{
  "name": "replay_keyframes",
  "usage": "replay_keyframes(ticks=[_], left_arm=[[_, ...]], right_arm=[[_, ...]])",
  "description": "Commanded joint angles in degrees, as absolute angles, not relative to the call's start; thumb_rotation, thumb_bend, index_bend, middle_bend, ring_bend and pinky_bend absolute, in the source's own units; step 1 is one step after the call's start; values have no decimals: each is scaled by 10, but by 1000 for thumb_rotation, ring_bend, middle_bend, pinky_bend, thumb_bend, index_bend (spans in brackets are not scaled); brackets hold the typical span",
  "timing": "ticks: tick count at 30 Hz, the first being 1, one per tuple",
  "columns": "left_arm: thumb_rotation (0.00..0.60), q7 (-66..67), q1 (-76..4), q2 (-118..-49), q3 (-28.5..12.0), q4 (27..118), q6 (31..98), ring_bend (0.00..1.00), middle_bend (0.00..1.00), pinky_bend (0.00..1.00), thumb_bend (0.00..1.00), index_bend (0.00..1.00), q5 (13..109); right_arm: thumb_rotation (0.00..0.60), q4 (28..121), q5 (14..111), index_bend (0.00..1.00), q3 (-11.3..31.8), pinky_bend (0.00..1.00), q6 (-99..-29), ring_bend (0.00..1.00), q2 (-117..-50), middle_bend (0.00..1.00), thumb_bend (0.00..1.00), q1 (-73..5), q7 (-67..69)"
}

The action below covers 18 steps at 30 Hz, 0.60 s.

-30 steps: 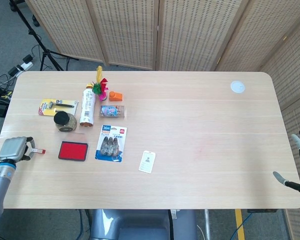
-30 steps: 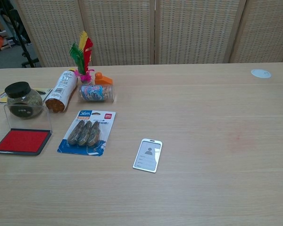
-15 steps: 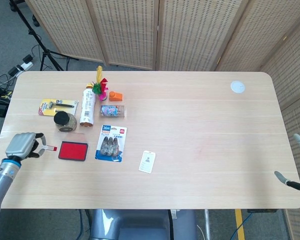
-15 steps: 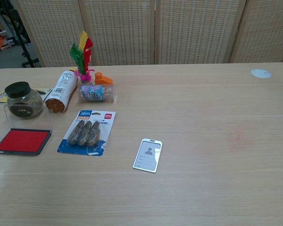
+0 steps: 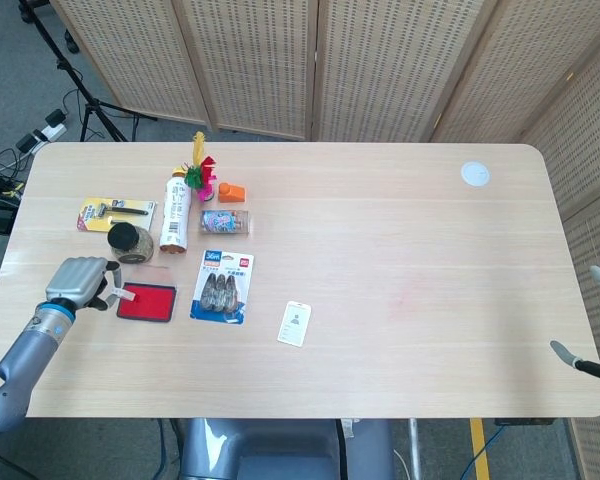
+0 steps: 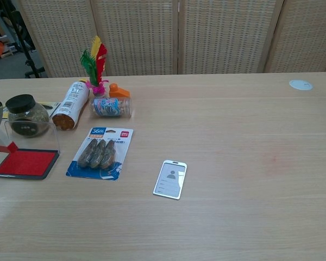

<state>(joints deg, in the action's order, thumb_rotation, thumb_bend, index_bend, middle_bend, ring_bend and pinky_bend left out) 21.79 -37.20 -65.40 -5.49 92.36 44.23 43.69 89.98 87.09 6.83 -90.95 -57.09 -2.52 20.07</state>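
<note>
Now at the near-left of the surface (image 5: 380,300): left hand (image 5: 80,280) just beside the left edge of the red ink pad (image 5: 146,302), pinching a small white stamp with a red tip (image 5: 113,294) between thumb and finger, other fingers curled. Red tip touching or just over the pad's left corner; cannot tell which. In the chest view, only the stamp (image 6: 4,144) and a dark fingertip at the left border, next to the pad (image 6: 25,163) with its clear lid standing up behind.

Just behind the pad: round jar with black cap (image 5: 130,242). Further back: yellow razor card (image 5: 116,213), lying bottle (image 5: 174,211), feathered shuttlecock (image 5: 201,172), orange block (image 5: 231,191), small clear tube on its side (image 5: 225,222). Right of the pad: blue blister pack of correction tapes (image 5: 222,287). Nearer the middle: white ID card (image 5: 294,324), well apart from the hand. Far back right: white disc (image 5: 474,174).

Right hand (image 5: 598,330) at the right border of the head view, off the surface edge, mostly cut off; fingers apart, holding nothing.
</note>
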Motion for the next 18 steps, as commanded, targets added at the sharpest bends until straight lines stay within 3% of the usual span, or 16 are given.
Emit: replay_keyframes(ticks=[1,18], left_arm=[[600,232,-383,-667,-42,920,450,989,1000,895,405,593,417],[600,202,-384,-711,-27,867,451,990,1000,895,421,594,436]], right_arm=[[600,898,870,0,69,0,-910,0,-569,0,0,-24,206],[600,898,870,0,69,0,-910,0,-569,0,0,-24,209]])
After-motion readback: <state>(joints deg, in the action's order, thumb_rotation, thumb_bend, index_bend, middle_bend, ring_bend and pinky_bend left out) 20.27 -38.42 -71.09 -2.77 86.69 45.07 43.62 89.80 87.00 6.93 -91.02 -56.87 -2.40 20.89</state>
